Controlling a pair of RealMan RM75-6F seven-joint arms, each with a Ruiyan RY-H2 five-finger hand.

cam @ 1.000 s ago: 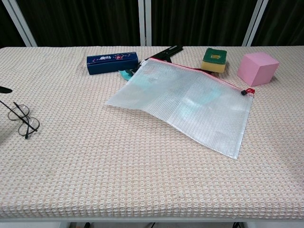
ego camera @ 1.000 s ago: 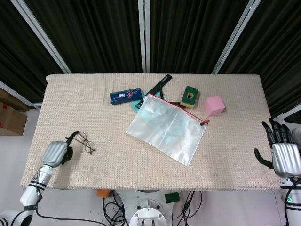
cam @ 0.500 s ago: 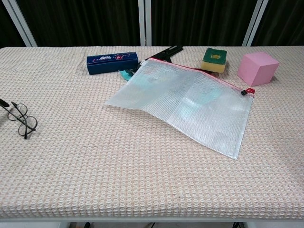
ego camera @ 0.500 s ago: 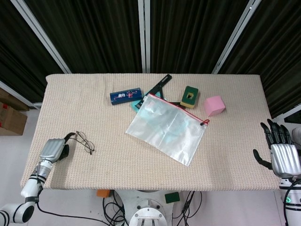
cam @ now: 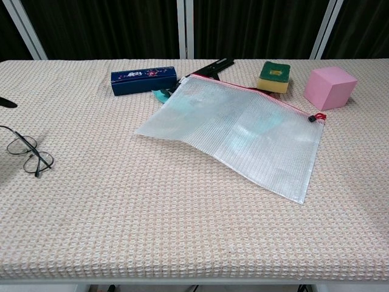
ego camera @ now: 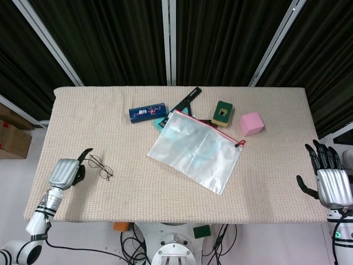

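Observation:
Wire-rimmed glasses lie on the woven beige table cover near its left front corner. My left hand sits just left of them at the table's edge, one dark fingertip raised above the cloth and apart from the frames; I see nothing in its grasp. My right hand hovers off the table's right front edge, fingers spread and empty. It does not appear in the chest view.
A clear zip pouch with a red zipper lies mid-table over something teal. Behind it are a blue pencil case, a black bar, a green-yellow sponge and a pink cube.
The glasses slid left with the left hand, then shifted back right a little. The left hand has now lifted a finger off them. The right hand has barely moved.

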